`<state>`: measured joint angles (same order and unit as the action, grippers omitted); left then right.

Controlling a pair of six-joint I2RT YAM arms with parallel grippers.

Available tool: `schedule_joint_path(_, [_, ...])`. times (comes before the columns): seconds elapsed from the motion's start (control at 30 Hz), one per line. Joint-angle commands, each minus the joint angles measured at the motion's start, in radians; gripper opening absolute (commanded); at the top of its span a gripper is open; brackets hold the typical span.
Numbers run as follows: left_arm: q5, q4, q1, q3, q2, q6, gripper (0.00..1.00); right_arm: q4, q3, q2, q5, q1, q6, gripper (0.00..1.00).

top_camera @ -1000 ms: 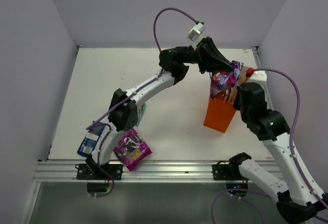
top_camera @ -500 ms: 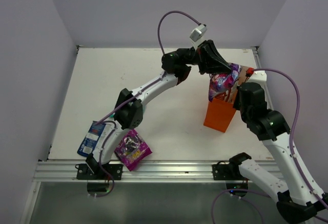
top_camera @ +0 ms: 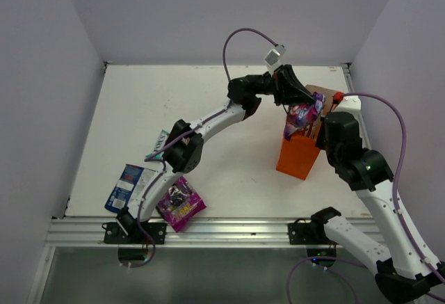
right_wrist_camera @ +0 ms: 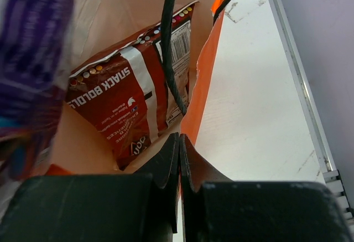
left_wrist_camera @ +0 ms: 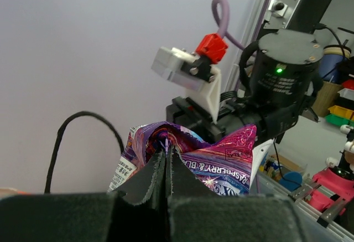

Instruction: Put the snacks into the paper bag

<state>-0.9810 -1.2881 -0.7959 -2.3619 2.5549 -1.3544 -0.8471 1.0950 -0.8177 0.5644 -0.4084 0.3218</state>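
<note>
1. Two fingers of the left pincer (left_wrist_camera: 167, 161) are pressed tight together on the crumpled top edge of the magenta "FOX'S" packet (left_wrist_camera: 221, 161), which hangs below them.
2. From above, that packet is in the upper right of the frame. Its lower end is at the mouth of the paper bag (top_camera: 297, 156) and most of it shows above the rim, so it is not yet let go.
3. One more grip is in play: the right pincer (right_wrist_camera: 178, 142) is closed as well. The bag's orange rim runs into the seam between its fingers, so it seems to be pinching the wall to steady the bag and hold the mouth open.
4. Inside the bag, in the right wrist view, the red-and-silver chip bag (right_wrist_camera: 121, 103) leans against the pale brown wall, with a dark cord handle (right_wrist_camera: 168, 48) hanging across it.
5. Farther out, at the lower left of the top view, the purple grape packet (top_camera: 179, 203), the blue-and-white packet (top_camera: 125, 186) and the teal-pink packet (top_camera: 158, 144) lie on the worktop (top_camera: 139, 102). The last is partly hidden by the left arm (top_camera: 208, 120). All three are well apart from the bag.
6. My reading is that the step in hand is putting in the second snack. The next move calls for lowering the packet deeper, clear of the cord handle, then parting the left fingers while the right grips the rim.
</note>
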Motion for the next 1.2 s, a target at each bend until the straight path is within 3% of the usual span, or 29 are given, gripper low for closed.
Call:
schedule_joint_path(0.0, [0.044,0.008,0.007,-0.056,0.011,0.069,0.00,0.034,0.000,-0.001,-0.021,0.000,-0.015,0.00])
schedule_joint_path(0.27, [0.100,0.145,0.009,-0.045,0.008,0.227,0.00,0.042,-0.001,0.000,-0.037,0.000,-0.020,0.00])
schedule_joint_path(0.57, [0.146,0.276,0.006,0.078,-0.021,0.360,0.00,0.046,-0.003,0.005,-0.044,0.000,-0.023,0.00])
schedule_joint_path(0.63, [0.140,0.289,0.003,0.088,-0.024,0.371,0.12,0.046,-0.003,0.003,-0.046,0.000,-0.023,0.00])
schedule_joint_path(0.67, [0.139,0.289,0.001,0.089,-0.027,0.374,0.26,0.046,-0.003,0.003,-0.047,0.000,-0.024,0.00])
schedule_joint_path(0.7, [0.137,0.294,-0.005,0.086,-0.036,0.379,0.48,0.046,-0.003,0.002,-0.049,-0.001,-0.024,0.00])
schedule_joint_path(0.8, [0.130,0.323,-0.015,0.081,-0.085,0.409,0.67,0.046,-0.003,0.002,-0.046,0.000,-0.024,0.00])
schedule_joint_path(1.0, [0.153,0.450,-0.063,0.176,-0.333,0.593,0.71,0.043,-0.003,0.002,-0.046,0.000,-0.026,0.00])
schedule_joint_path(1.17, [0.232,0.518,-0.094,0.485,-0.617,0.771,0.72,0.042,-0.004,0.005,-0.043,0.000,-0.026,0.00])
